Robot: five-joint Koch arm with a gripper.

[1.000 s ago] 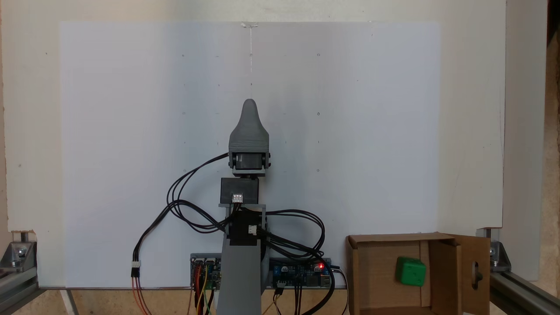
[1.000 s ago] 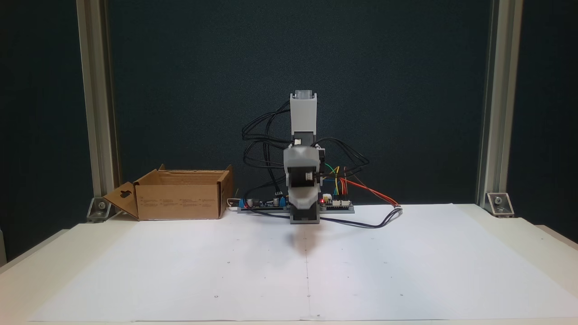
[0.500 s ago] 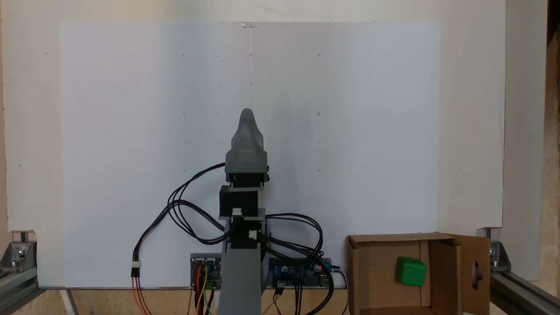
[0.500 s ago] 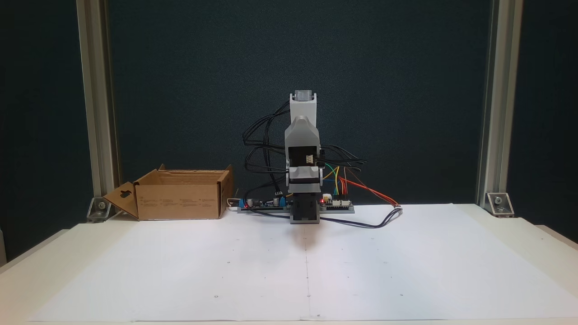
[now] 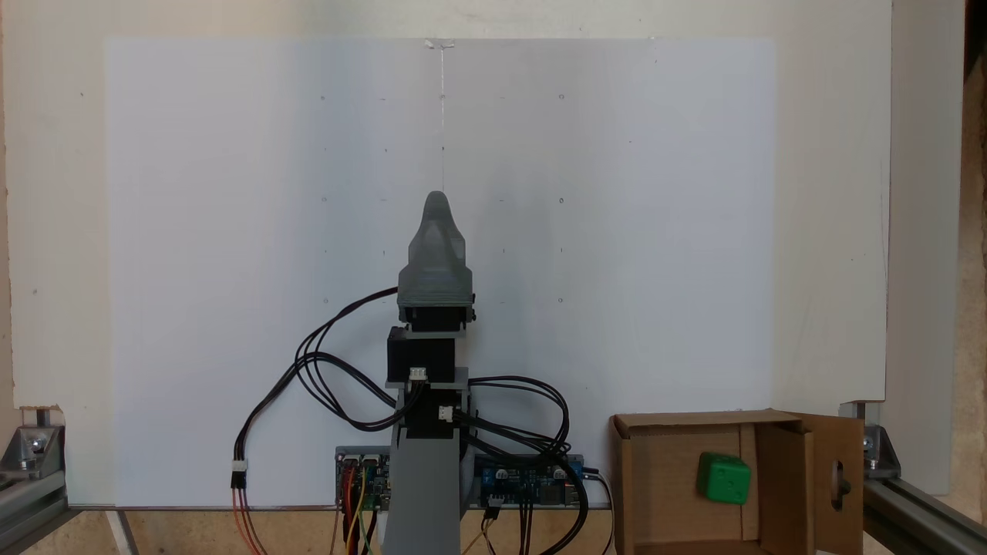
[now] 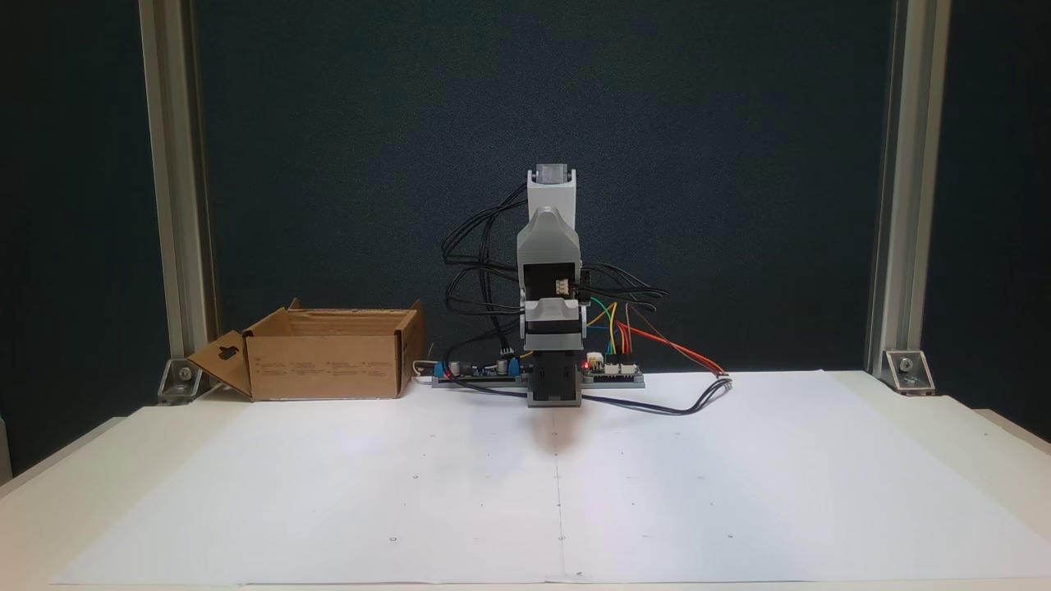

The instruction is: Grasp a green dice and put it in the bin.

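Observation:
The green dice (image 5: 723, 479) lies on the floor of the bin (image 5: 694, 421), a brown cardboard box at the lower right of a fixed view from above. In the front fixed view the bin (image 6: 328, 363) stands at the left of the arm's base, and its walls hide the dice. My grey gripper (image 5: 437, 202) is folded in over the arm's base at the middle of the sheet, well apart from the bin. Nothing shows in the gripper (image 6: 548, 240). Its jaws lie one over the other, so only one tip shows.
A white paper sheet (image 5: 231, 193) covers the table. Black cables (image 5: 331, 385) loop around the arm, and the controller boards (image 6: 612, 369) sit beside the base. Metal frame posts (image 6: 891, 205) stand at both sides.
Over the last second the gripper drew back toward the arm's base and its head tilted up. Since half a second ago nothing has moved. The dice stayed in the bin.

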